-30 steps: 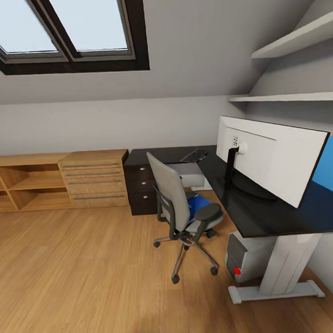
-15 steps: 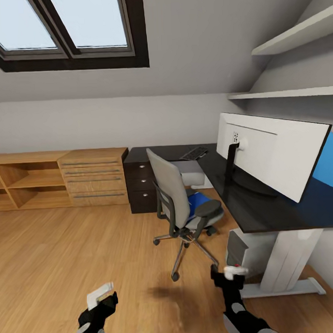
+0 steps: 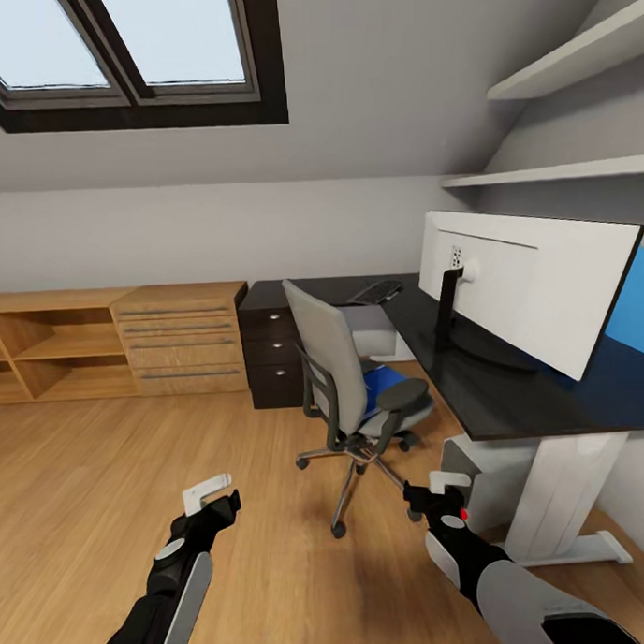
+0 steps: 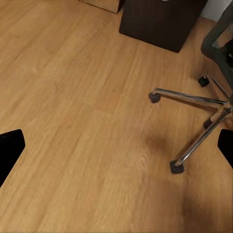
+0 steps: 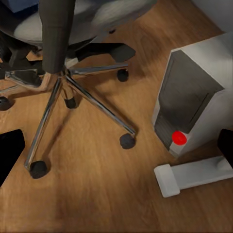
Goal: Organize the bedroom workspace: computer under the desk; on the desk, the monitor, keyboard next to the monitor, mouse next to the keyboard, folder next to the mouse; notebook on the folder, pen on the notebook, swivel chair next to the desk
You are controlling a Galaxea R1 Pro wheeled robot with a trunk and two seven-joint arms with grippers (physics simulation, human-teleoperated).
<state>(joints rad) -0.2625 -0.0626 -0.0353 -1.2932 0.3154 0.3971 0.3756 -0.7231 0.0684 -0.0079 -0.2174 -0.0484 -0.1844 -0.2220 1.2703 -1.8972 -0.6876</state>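
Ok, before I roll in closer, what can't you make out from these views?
- Folder on the swivel chair: head view, mostly hidden behind backrest and armrest; just a blue patch.
- Keyboard: head view, too small for detail.
- Monitor: its back faces us; screen hidden.
- Computer: right wrist view, right side cut by the edge.
- Mouse, notebook, pen: can't identify them.

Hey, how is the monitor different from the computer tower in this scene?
The monitor sits on top of the desk; the computer stands on the floor beneath it. The monitor is a wide, thin panel on a dark stand; the computer is a boxy upright case. The computer carries a red button; the monitor's back has none. Both have pale grey-white casings.
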